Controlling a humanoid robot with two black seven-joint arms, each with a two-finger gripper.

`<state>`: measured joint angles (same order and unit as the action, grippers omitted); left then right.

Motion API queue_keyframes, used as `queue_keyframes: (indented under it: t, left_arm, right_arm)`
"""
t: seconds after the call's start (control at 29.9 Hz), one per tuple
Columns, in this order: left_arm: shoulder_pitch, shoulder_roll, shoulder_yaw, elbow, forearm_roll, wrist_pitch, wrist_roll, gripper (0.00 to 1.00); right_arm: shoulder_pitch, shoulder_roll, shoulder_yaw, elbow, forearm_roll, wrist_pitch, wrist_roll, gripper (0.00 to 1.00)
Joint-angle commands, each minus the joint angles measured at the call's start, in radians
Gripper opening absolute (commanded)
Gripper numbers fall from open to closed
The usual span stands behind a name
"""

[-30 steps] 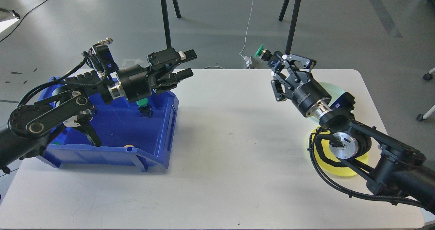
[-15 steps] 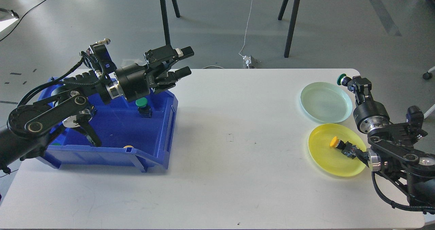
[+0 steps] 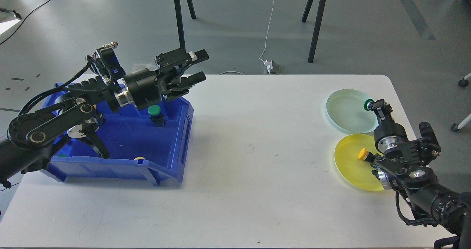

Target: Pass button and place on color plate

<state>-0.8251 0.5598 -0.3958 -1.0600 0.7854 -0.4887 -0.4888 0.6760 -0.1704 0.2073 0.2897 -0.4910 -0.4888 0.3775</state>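
Observation:
My right gripper [image 3: 376, 106] is shut on a green-capped button [image 3: 368, 104] and holds it at the right rim of the pale green plate [image 3: 346, 111]. A yellow-capped button [image 3: 363, 154] lies on the yellow plate [image 3: 349, 168], partly hidden by my right arm. My left gripper [image 3: 197, 67] is open and empty, above the back right corner of the blue bin [image 3: 176, 138]. A green-capped button [image 3: 154, 113] stands in the bin under it. Another yellow cap [image 3: 138, 158] shows at the bin's front wall.
Black stand legs [image 3: 179, 17] rise behind the table on the floor. A white cable and plug [image 3: 270, 66] lie just past the back edge. The table's middle [image 3: 257, 142] is bare white surface between bin and plates.
My right arm swung from the table's middle-right to the far right and came down, bringing the green button to the pale green plate's rim. My left gripper stayed in place.

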Motion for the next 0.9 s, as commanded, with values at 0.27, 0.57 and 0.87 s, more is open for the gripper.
queue_keyframes:
  t: [0.27, 0.57, 0.87]
  left_arm:
    - [0.0, 0.0, 0.0, 0.0, 0.0, 0.0, 0.0, 0.88]
    - [0.0, 0.0, 0.0, 0.0, 0.0, 0.0, 0.0, 0.88]
    - [0.0, 0.0, 0.0, 0.002, -0.014, 0.0, 0.0, 0.88]
  right_arm:
    - [0.002, 0.014, 0.0, -0.01, 0.002, 0.0, 0.008, 0.42]
    - [0.002, 0.02, 0.0, -0.01, 0.003, 0.0, 0.008, 0.47]
    - [0.034, 0.023, 0.014, 0.002, 0.011, 0.0, 0.011, 0.55]
